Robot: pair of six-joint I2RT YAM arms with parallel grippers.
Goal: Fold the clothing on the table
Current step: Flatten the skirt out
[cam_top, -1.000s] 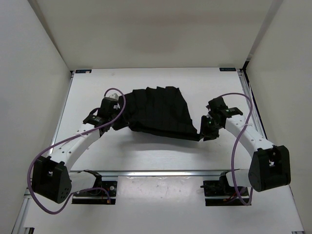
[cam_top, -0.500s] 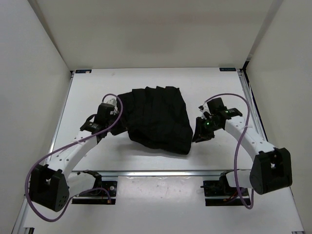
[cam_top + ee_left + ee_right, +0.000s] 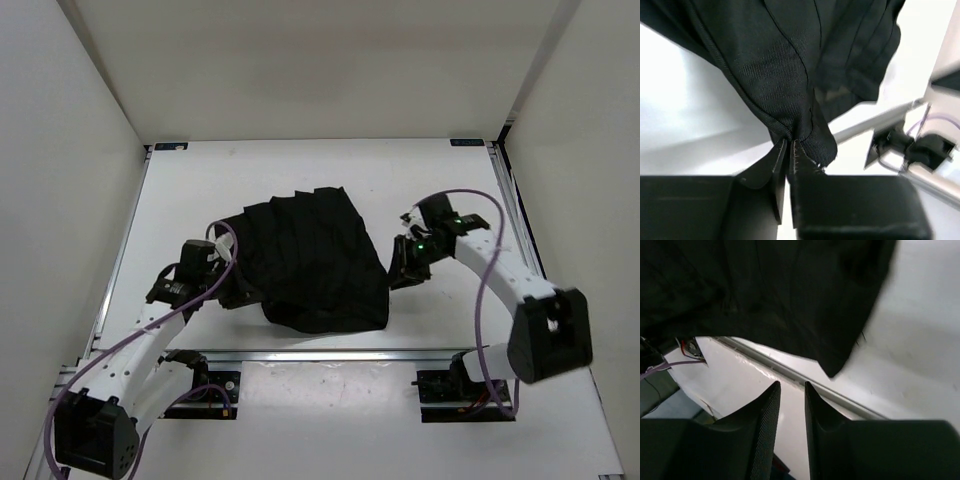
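Note:
The black pleated clothing (image 3: 315,260) lies bunched on the middle of the white table (image 3: 300,165), its near edge close to the front rail. My left gripper (image 3: 238,290) is at its left near side. In the left wrist view that gripper (image 3: 789,142) is nearly closed, with the hem of the clothing (image 3: 765,60) pinched at the fingertips. My right gripper (image 3: 400,272) hovers just right of the garment. In the right wrist view it (image 3: 792,385) stands open and empty, and a corner of the clothing (image 3: 765,290) lies beyond its tips without touching them.
The metal front rail (image 3: 330,352) runs just below the garment's near edge and shows in the right wrist view (image 3: 790,371). White walls enclose the table on the left, back and right. Purple cables loop off both arms.
My left arm has pulled back toward the near left, dragging the garment's left edge with it. The right gripper let go of the right corner, which now lies on the table.

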